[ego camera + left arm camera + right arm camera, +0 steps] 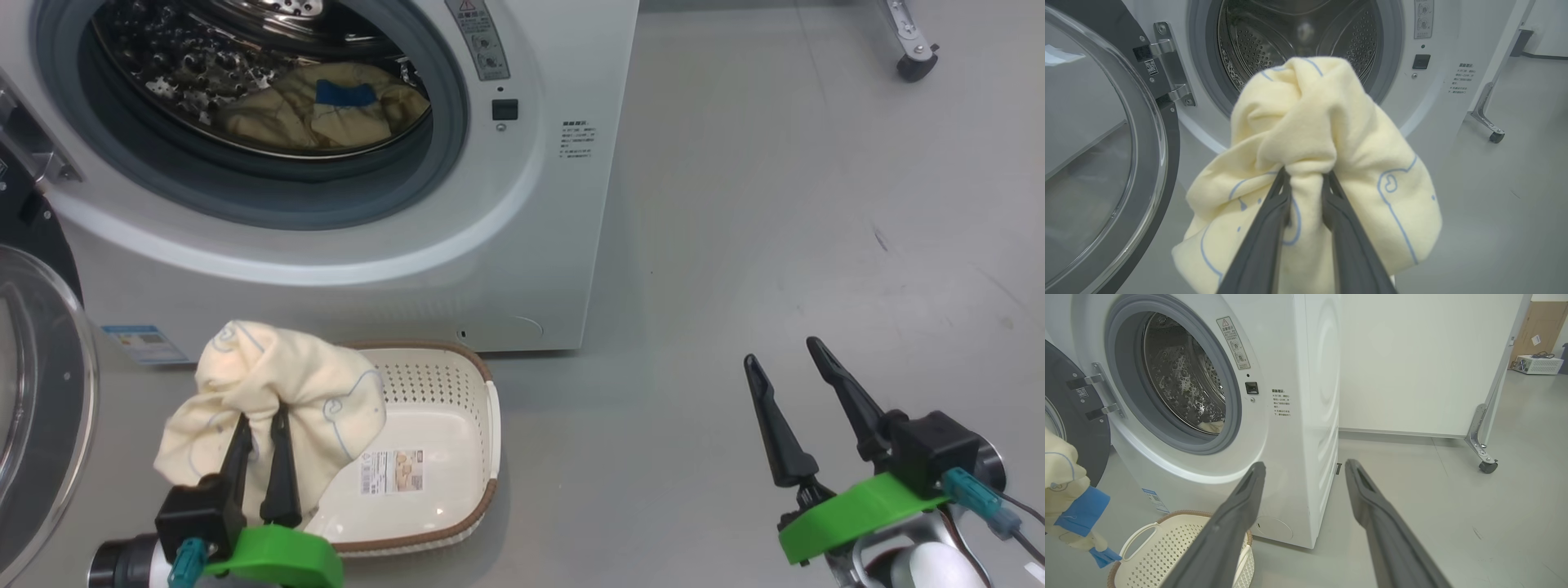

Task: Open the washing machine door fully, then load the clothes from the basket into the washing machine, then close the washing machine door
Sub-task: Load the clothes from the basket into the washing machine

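Mostly hidden: fingertips of left gripper [263,418], sunk in folds of cream garment [277,384], clamped on bunched cloth, held over left end of basket [457,384]. That end of basket covered by cloth. Basket on floor [735,204], close before washing machine [531,245]. Washing machine door [41,392] open, cut off at left edge of head view. Second garment [326,110] inside drum [163,57] in head view; blocked by held cloth in left wrist view. Blue patch [1084,510] on held garment plain in right wrist view. Right gripper [781,351] spread wide, empty, above floor at right.
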